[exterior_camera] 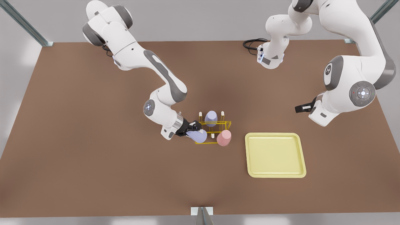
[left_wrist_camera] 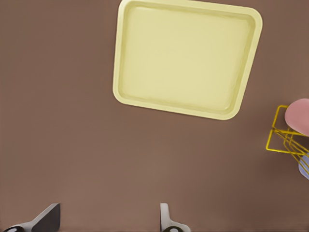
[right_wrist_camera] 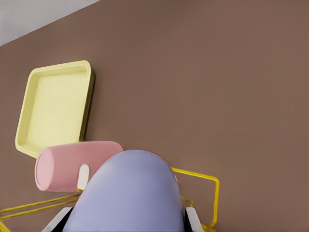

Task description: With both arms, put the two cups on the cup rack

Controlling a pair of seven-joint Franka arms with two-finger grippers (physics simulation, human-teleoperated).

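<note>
Right claw (exterior_camera: 194, 128): clenched on a lavender cup (exterior_camera: 197, 136), held at the rack's near corner on the front view's left. In the right wrist view the cup (right_wrist_camera: 128, 193) is seen between the two pads (right_wrist_camera: 194, 220), base toward the camera.
Why held so: cup is tilted, apparently so its mouth can be lowered over a peg; judged as the placing step, not yet let go.
Left claw (left_wrist_camera: 104, 220): released, fingers spread with nothing between them. It is parked off the rack, above bare counter (exterior_camera: 93, 156) beside the tray; this arm waits. In the front view it is taken to be the black part (exterior_camera: 304, 107) on the arm at the front view's right.
Rack (exterior_camera: 215, 128): yellow wire, white-tipped pegs. Second lavender cup (exterior_camera: 211, 118) is seated upside down on a far peg. Pink cup (exterior_camera: 224, 137) is at the near corner on the front view's right; whether it is fully seated cannot be told.
Spare pegs: white tips (exterior_camera: 222, 113) are seen bare at the far side.
Tray (exterior_camera: 275, 137): pale yellow, nothing in it, just beside the rack on the counter.
Risk: held cup is close to the pink cup; a knock is possible on release.
</note>
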